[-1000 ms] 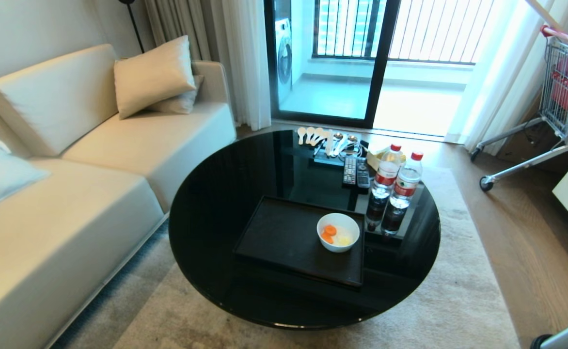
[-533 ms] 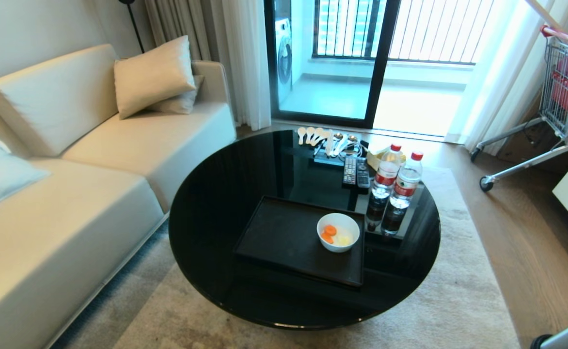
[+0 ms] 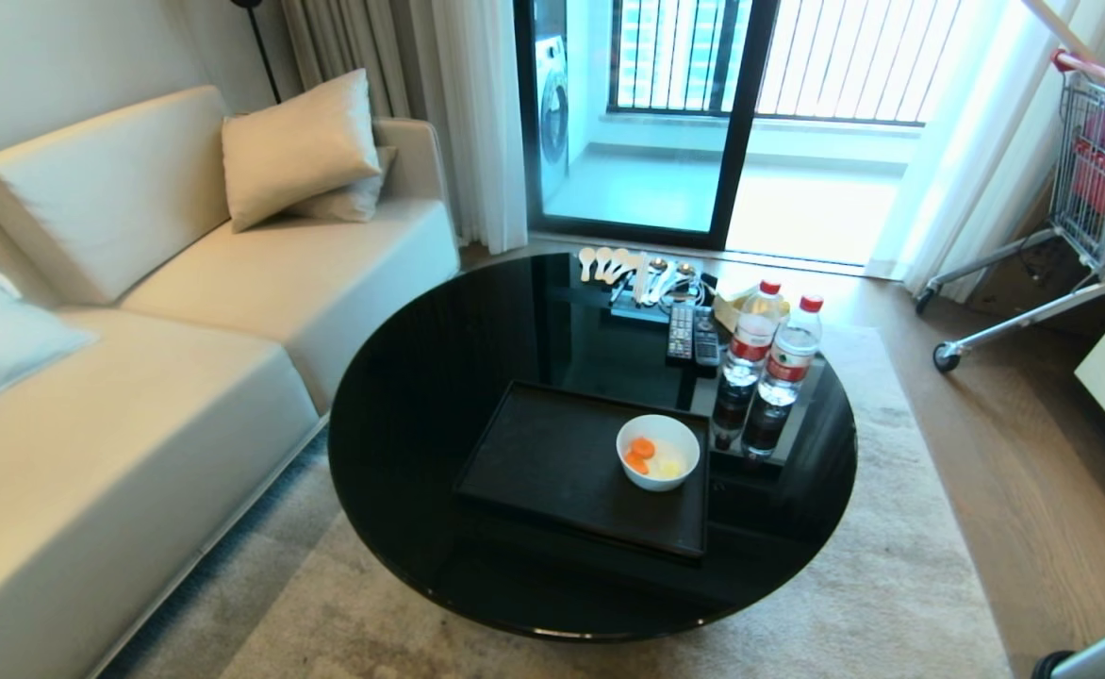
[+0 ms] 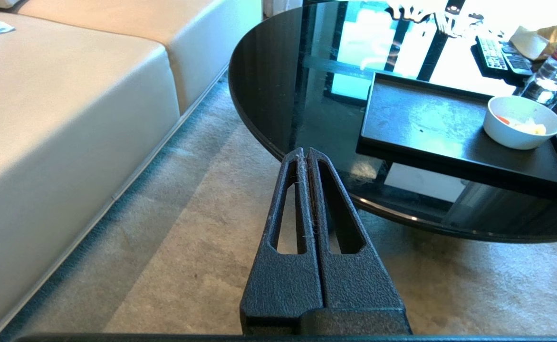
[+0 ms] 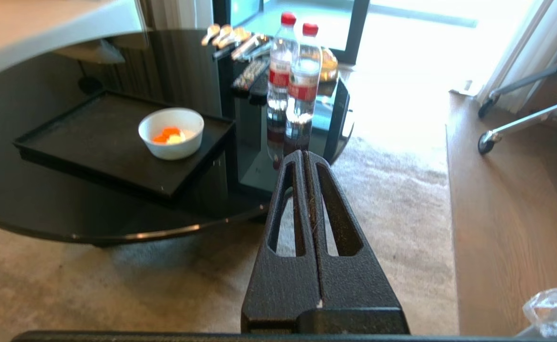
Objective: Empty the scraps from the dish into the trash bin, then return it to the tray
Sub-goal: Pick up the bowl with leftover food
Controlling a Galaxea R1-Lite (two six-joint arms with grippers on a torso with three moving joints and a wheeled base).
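Observation:
A small white dish point(image 3: 658, 452) stands in the right part of the black tray point(image 3: 552, 462) on the round glass table. Orange and pale yellow scraps point(image 3: 649, 457) lie inside it. The trash bin point(image 3: 1104, 651) shows only at the bottom right corner of the head view, a steel wall and clear liner. My left gripper point(image 4: 304, 153) hangs shut and empty over the carpet, short of the table's near edge. In its own view my right gripper point(image 5: 304, 155) is shut and empty too, low beside the table; the dish point(image 5: 171, 132) lies well ahead of it.
Two water bottles point(image 3: 771, 363) stand right next to the tray's right side, with remotes point(image 3: 692, 335) and spoons point(image 3: 628, 269) behind. A cream sofa point(image 3: 138, 358) runs along the left. A shopping cart point(image 3: 1080, 189) stands at the far right on the wood floor.

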